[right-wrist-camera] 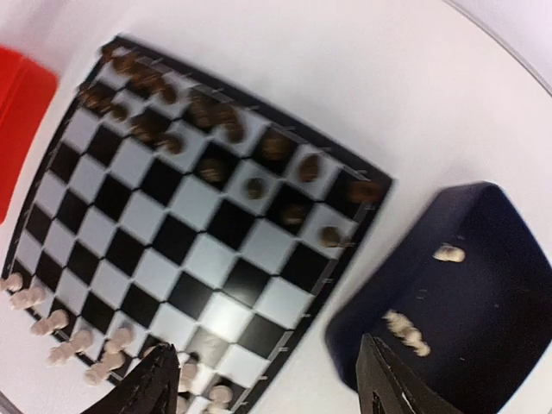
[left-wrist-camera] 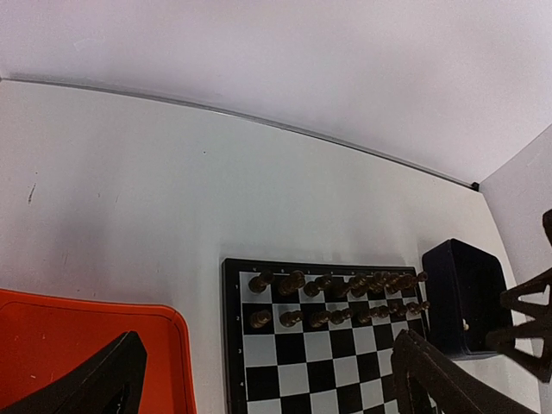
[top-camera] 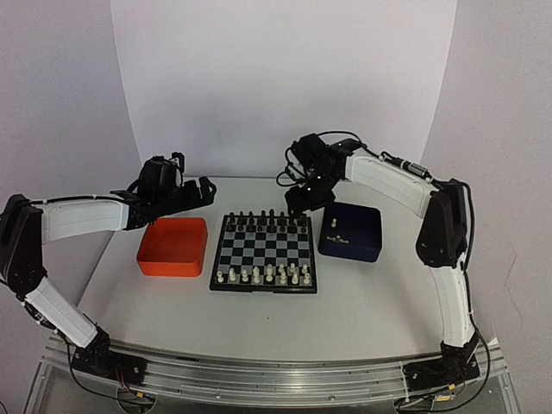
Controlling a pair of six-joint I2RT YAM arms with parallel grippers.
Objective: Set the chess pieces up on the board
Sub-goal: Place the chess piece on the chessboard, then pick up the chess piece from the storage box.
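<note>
Left fingers (left-wrist-camera: pixel 95 379) and right fingers (right-wrist-camera: pixel 392 388) spread; chess pieces (top-camera: pixel 263 276) stand upright on the board (top-camera: pixel 261 250).

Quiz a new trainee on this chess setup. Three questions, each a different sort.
1. True or false: the orange tray is empty.
2. The white pieces off the board lie in: A) the blue tray B) the orange tray C) a gripper.
3. Fill in: the left gripper and right gripper are both ___.
Key: 1 true; 2 A; 3 open.
</note>
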